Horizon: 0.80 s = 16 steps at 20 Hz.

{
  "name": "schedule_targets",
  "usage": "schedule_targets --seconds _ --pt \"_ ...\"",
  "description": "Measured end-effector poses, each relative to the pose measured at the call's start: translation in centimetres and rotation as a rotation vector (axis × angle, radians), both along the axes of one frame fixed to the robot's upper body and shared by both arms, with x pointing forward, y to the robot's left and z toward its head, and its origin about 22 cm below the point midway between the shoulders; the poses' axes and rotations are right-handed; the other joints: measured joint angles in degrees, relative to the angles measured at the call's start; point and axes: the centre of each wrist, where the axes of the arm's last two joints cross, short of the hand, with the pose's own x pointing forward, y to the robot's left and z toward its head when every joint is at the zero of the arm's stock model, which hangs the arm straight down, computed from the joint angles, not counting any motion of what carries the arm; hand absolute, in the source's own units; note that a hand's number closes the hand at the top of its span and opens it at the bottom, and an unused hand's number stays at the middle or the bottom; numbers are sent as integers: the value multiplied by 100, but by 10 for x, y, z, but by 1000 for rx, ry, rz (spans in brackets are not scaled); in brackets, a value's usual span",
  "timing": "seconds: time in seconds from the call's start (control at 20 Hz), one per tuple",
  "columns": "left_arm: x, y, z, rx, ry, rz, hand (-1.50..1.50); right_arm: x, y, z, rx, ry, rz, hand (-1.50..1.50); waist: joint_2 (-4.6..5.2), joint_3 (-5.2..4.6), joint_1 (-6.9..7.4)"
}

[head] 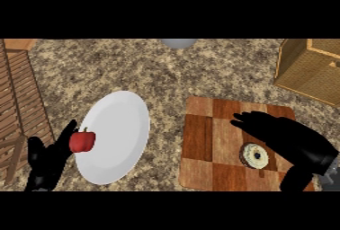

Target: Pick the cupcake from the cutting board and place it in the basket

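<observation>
- Head view: speckled stone surface (199,72) seen steeply from above, filling most of the frame.
- Cutting board (199,148), a checkered wooden slab, lies at lower right of centre.
- Cupcake (254,155), seen top-down as a pale ring with a dark middle, sits on the board's right half.
- Right hand (285,137) enters from the lower right and hangs over the board; its fingers (242,122) are spread and nearly straight, pointing toward the upper left, just above and beside the cupcake, closed on nothing. The thumb shows at the lower right edge.
- Basket (305,67), a tan woven box, stands at the upper right, well apart from the board.
- White plate (116,134) lies left of centre, beside the board.
- Red bell pepper (82,141) rests at the plate's left rim.
- Left hand (46,159) shows at the lower left, fingers relaxed and pointing up, next to the pepper.
- Wooden slatted crate (23,108) runs along the left edge.
- Grey rounded object (178,43) sits at top centre, partly cut off.
</observation>
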Motion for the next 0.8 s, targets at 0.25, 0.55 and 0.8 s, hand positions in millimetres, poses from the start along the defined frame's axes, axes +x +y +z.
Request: schedule_targets --seconds 0.25,0.55,0.8 --pt "2 3 -2 -2 1 3 0 3 4 -15 -65 20 3 -150 1 5 0" --pt "3 5 0 3 7 -2 0 4 3 -32 -116 43 -12 -150 0 -1 -8" --pt "1 4 -2 4 -1 -1 0 6 5 -38 -107 38 -7 -150 -5 4 -14"
